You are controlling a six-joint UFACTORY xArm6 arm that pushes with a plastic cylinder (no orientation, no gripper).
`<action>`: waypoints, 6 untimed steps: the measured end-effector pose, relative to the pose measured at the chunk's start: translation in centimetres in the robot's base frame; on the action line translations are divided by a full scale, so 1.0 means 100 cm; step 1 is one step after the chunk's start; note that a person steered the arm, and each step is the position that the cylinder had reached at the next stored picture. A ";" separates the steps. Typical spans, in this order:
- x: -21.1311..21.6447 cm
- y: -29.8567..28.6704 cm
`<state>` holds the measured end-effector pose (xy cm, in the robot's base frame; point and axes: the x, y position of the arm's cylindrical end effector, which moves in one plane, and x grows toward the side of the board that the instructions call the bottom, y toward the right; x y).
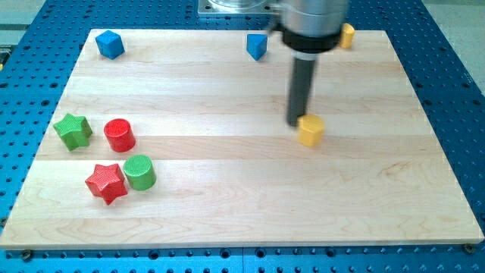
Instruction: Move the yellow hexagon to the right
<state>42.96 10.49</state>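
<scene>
One yellow hexagon (311, 130), no evident long axis

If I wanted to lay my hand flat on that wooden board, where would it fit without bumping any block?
The widest bare patch is the view's right and bottom, past the yellow hexagon block at my tip. The middle, between that and the red cylinder, is free too. The left is crowded: green star, red star, green cylinder.

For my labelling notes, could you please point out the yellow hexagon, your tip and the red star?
yellow hexagon (311, 131): camera view, top face.
my tip (295, 123): camera view, rod's lower end.
red star (105, 182): camera view, centre.
</scene>
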 end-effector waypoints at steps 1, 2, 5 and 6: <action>0.019 -0.059; 0.061 -0.031; 0.036 -0.032; 0.027 0.028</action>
